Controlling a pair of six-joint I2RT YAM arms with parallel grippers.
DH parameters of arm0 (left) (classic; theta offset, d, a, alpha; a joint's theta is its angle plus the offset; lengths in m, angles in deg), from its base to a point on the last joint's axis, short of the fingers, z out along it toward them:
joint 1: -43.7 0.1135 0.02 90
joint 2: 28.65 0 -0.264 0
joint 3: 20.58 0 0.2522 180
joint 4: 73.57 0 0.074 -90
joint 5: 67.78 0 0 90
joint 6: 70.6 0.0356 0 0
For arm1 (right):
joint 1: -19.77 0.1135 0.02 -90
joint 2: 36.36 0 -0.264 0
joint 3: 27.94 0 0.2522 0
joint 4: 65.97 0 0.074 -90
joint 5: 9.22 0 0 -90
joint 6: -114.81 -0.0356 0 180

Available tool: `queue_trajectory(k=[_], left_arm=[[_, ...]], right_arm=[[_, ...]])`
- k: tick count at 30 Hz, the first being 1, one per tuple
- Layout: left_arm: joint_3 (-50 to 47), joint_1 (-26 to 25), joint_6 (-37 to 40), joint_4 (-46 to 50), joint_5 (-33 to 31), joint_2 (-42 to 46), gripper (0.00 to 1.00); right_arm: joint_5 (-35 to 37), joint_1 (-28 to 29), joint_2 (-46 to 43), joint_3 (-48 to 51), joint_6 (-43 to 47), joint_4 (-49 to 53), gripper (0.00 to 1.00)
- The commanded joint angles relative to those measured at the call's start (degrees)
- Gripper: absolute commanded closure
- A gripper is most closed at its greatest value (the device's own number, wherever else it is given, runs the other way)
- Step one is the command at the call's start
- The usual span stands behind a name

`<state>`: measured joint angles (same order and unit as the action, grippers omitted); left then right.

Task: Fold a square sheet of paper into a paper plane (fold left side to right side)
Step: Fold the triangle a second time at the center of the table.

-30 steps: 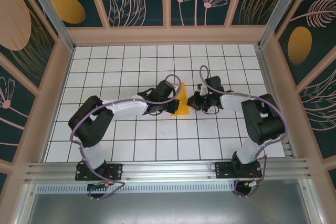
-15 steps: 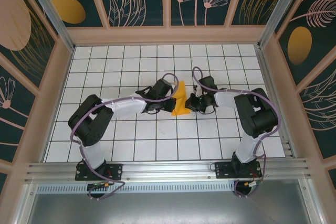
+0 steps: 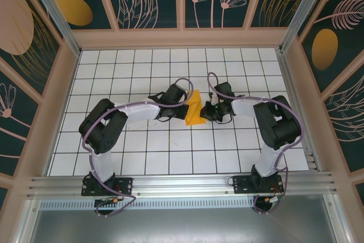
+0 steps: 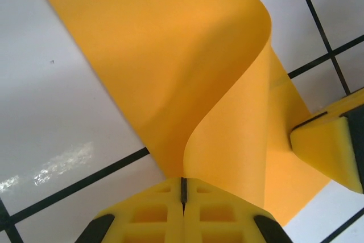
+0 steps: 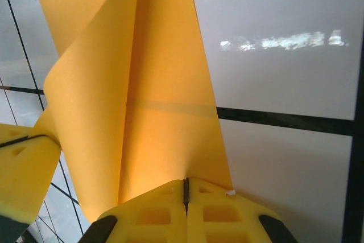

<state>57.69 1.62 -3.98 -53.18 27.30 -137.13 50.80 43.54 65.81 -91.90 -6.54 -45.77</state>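
Observation:
The square sheet of paper (image 3: 195,109) is orange-yellow and sits mid-table, bent up into a curl between both grippers. My left gripper (image 3: 186,108) meets it from the left. In the left wrist view its jaws (image 4: 183,185) are shut on the paper's curled edge (image 4: 170,66), and a fingertip (image 4: 333,152) of the right gripper pokes in at the right. My right gripper (image 3: 205,111) meets the sheet from the right, and in the right wrist view its jaws (image 5: 185,186) are shut on the sheet's (image 5: 153,112) near edge. The paper plane is out of view.
The table (image 3: 170,152) is white with a black grid and is boxed in by wooden-framed patterned walls (image 3: 65,83) at the left, right and back. An aluminium rail (image 3: 182,183) runs along the near edge by the arm bases. Open tiles lie around the paper.
The right gripper moved down at the paper's right edge and the sheet drew narrower. The left arm's elbow swung up and its wrist shifted slightly. Both grippers stayed shut.

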Motion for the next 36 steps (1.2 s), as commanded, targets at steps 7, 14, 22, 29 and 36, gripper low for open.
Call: queue_trajectory(k=[7, 14, 22, 29, 36], left_arm=[[3.5, 0.5, 0.9, 0.3, -1.6, -4.0, 1.0], [4.0, 0.7, 0.7, 0.5, -2.7, -5.1, 1.0], [4.4, 0.8, 0.5, 0.4, -2.9, -5.6, 1.0], [4.3, 0.9, 0.4, 0.5, -3.6, -5.2, 1.0], [4.2, 0.9, 0.4, 0.6, -4.0, -4.6, 1.0]], right_arm=[[2.6, 0.9, 1.2, -0.2, 1.5, 3.8, 0.92], [2.8, 1.1, 1.2, -0.2, 1.6, 4.2, 0.92], [2.8, 1.3, 1.4, -0.4, 1.6, 4.4, 0.92], [3.3, 1.3, 1.5, -0.6, 1.9, 5.0, 0.92], [3.8, 1.3, 1.7, -0.7, 2.0, 5.5, 0.91]])
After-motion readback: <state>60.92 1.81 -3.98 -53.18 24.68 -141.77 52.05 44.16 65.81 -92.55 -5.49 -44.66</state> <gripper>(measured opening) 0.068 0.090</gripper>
